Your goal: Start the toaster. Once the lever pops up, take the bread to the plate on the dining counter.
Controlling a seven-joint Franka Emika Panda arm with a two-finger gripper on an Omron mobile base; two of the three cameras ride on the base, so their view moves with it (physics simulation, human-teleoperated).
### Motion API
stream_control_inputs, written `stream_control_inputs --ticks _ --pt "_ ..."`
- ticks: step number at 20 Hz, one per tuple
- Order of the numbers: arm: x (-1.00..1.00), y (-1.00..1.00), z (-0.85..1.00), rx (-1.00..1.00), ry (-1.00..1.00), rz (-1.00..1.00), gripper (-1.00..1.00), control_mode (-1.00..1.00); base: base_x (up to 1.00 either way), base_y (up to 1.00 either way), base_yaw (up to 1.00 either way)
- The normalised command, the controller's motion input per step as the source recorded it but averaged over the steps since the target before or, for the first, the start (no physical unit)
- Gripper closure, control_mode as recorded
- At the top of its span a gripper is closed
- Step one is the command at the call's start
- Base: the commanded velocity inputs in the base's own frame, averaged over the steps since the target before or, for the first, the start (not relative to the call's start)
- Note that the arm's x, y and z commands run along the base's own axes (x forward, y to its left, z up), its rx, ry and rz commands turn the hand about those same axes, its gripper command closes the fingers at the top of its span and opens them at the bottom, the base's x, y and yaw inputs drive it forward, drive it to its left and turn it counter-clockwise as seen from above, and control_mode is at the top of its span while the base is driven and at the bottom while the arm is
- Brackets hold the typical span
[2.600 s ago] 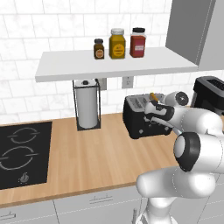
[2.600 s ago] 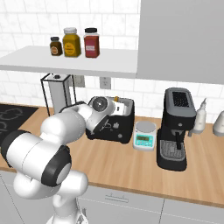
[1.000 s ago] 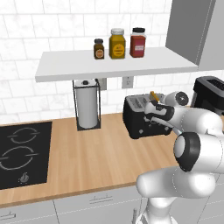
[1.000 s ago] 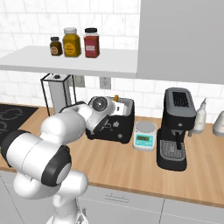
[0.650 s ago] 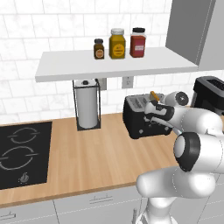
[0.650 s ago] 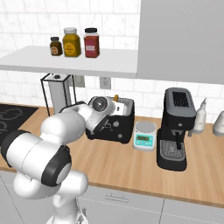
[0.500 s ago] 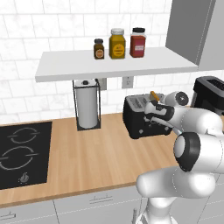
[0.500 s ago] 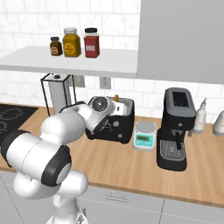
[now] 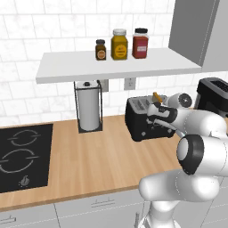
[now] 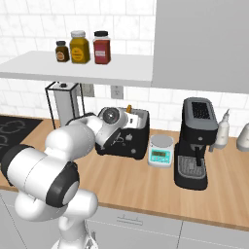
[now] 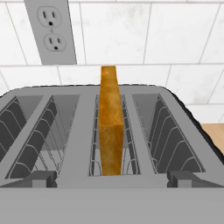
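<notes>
- At the front of the toaster (image 11: 112, 144) (black, silvery top), the hand looks slantwise over its slots.
- Centre frame: the bread (image 11: 110, 127) stands on edge in a slot, its thin face toward the camera, between the spread fingertips.
- Either side, the gripper (image 11: 112, 178) waits open, holding nothing.

**Wooden worktop and wall shelf**

Light-wood worktop (image 9: 102, 164) carrying an inset black cooktop (image 9: 22, 156), paper-towel holder (image 9: 89, 107), black toaster (image 9: 140, 118), small kitchen scale (image 10: 160, 151), coffee machine (image 10: 194, 141). White shelf (image 9: 116, 67) above, bearing three jars (image 9: 119, 44).
</notes>
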Motion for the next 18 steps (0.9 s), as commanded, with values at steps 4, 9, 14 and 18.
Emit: stream_control_inputs --ticks 4,9,14,18 --pt "0.0 0.0 0.0 0.0 0.0 0.0 -1.0 -1.0 0.0 0.0 0.0" --pt "0.0 0.0 0.0 0.0 0.0 0.0 -1.0 -1.0 0.0 0.0 0.0" --pt "0.0 0.0 0.0 0.0 0.0 0.0 -1.0 -1.0 0.0 0.0 0.0" --pt "0.0 0.0 0.0 0.0 0.0 0.0 -1.0 -1.0 0.0 0.0 0.0"
